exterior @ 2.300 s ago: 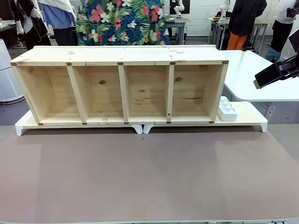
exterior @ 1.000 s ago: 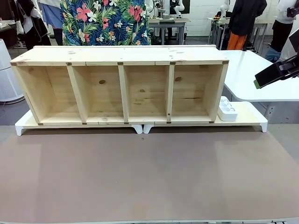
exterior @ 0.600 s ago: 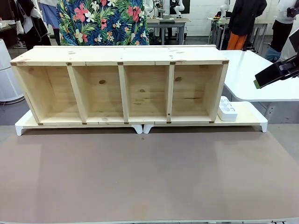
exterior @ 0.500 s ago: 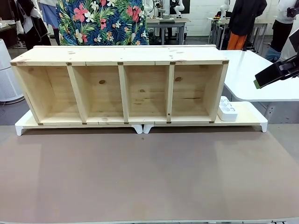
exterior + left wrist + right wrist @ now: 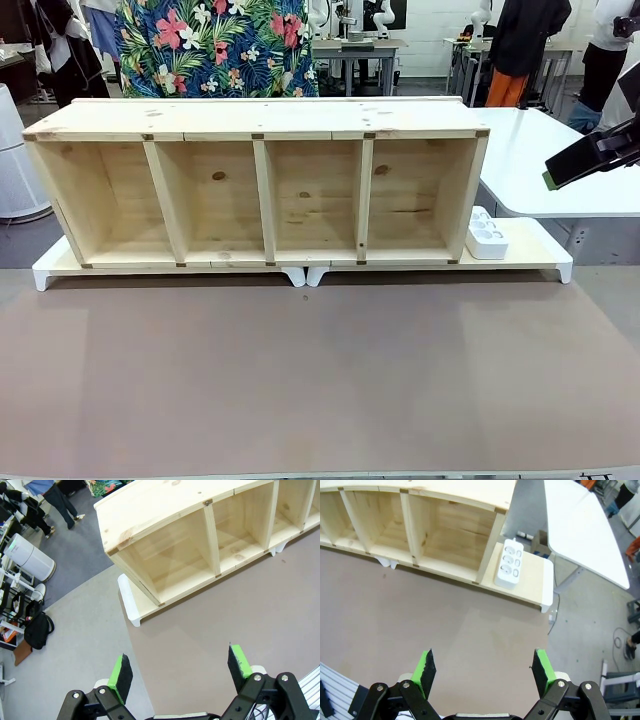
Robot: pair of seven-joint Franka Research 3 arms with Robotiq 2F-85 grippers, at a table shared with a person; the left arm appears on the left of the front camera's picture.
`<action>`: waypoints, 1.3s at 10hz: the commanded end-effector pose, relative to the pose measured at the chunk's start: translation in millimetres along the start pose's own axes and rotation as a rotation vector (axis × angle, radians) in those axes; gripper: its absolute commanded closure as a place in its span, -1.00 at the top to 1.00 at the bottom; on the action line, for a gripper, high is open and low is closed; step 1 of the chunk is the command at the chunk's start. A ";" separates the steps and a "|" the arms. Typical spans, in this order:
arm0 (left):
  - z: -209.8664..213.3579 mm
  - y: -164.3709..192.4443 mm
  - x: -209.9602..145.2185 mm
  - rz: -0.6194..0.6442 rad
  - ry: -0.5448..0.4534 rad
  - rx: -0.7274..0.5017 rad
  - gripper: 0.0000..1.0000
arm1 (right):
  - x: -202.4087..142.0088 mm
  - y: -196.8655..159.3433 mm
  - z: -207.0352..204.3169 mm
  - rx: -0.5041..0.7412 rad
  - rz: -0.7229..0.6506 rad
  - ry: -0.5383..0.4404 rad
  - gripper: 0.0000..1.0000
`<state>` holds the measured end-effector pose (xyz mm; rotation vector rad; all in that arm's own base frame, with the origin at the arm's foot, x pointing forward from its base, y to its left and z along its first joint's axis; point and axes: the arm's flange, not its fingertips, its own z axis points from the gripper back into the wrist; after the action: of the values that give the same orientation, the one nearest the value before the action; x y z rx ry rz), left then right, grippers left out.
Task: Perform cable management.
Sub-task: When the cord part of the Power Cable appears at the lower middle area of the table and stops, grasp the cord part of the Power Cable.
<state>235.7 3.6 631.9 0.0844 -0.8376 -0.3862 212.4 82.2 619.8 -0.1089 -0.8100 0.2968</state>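
In the front view a wooden shelf (image 5: 262, 190) stands on the brown table (image 5: 320, 380) with a white power strip (image 5: 487, 233) just beside its right end and the right gripper (image 5: 552, 178) raised at the right edge, in the left wrist view the left gripper (image 5: 178, 656) hangs spread wide and empty above the table, and in the right wrist view the right gripper's fingers stand apart, empty.

Front frame, upper left: person in tropical floral shirt (image 5: 215, 45) cut by top edge, lower body hidden behind long pale pine four-bay shelf (image 5: 260, 118). Left wrist frame: I lose that shelf's far bays past the upper right edge.
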 end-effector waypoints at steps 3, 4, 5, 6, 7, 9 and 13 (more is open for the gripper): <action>-1.9 -0.4 3.1 0.015 -0.010 0.007 1.00 | 1.6 -0.2 0.2 -0.001 0.006 -0.013 1.00; -1.9 -0.4 3.1 0.015 -0.010 0.007 1.00 | 1.6 -0.2 0.2 -0.001 0.006 -0.013 1.00; -1.9 -0.4 3.1 0.015 -0.010 0.007 1.00 | 1.6 -0.2 0.2 -0.001 0.006 -0.013 1.00; -1.9 -0.4 3.1 0.015 -0.010 0.007 1.00 | 1.6 -0.2 0.2 -0.001 0.006 -0.013 1.00; -1.9 -0.4 3.1 0.015 -0.010 0.007 1.00 | 1.6 -0.2 0.2 -0.001 0.006 -0.013 1.00; -1.9 -0.4 3.1 0.015 -0.010 0.007 1.00 | 1.6 -0.2 0.2 -0.001 0.006 -0.013 1.00; -1.9 -0.4 3.1 0.015 -0.010 0.007 1.00 | 1.6 -0.2 0.2 -0.001 0.006 -0.013 1.00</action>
<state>235.7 3.6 631.9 0.0844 -0.8377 -0.3861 212.4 82.2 619.8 -0.1089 -0.8100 0.2968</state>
